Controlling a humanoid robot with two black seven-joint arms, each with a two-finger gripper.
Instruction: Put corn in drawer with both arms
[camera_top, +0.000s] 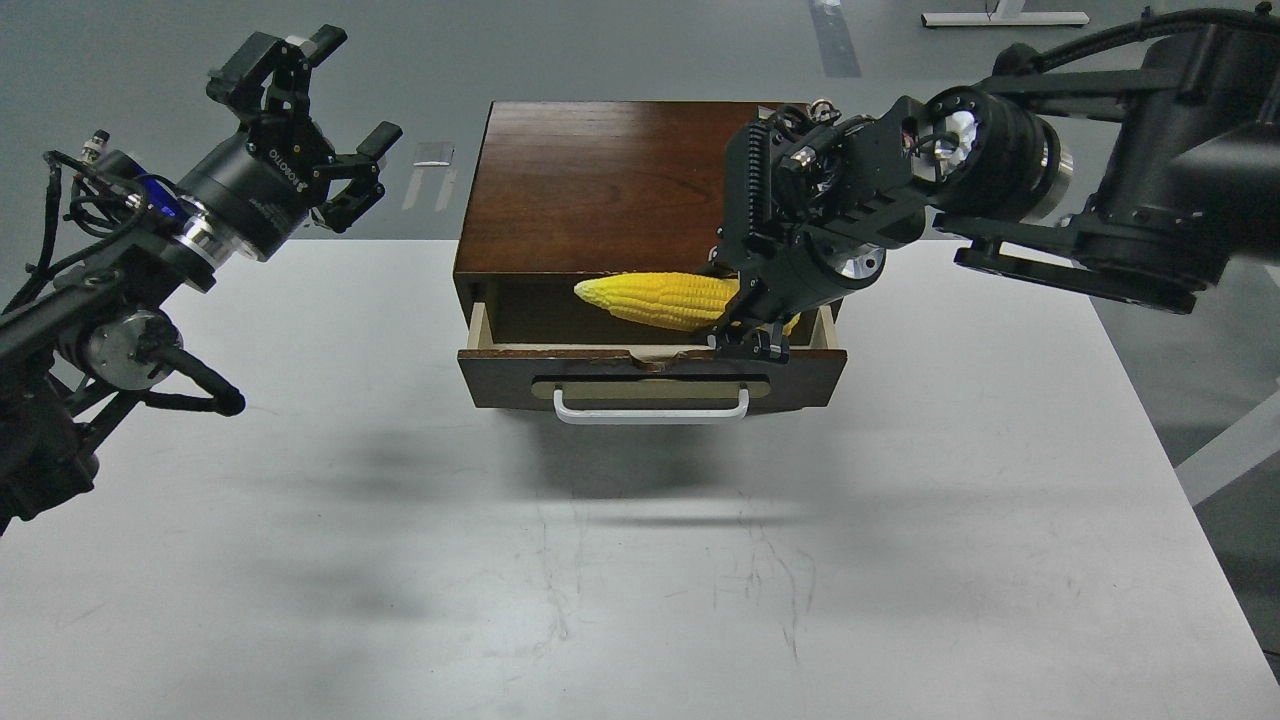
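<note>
The yellow corn lies level over the open drawer, its tip pointing left. My right gripper is shut on the corn's thick right end and holds it just above the drawer's pale inside. The drawer is pulled out of the reddish-topped wooden box; its white bar handle faces me. My left gripper is open and empty, raised at the far left, well away from the box.
The box stands at the back middle of a white table. The table's right edge runs past my right arm. Grey floor lies beyond the table.
</note>
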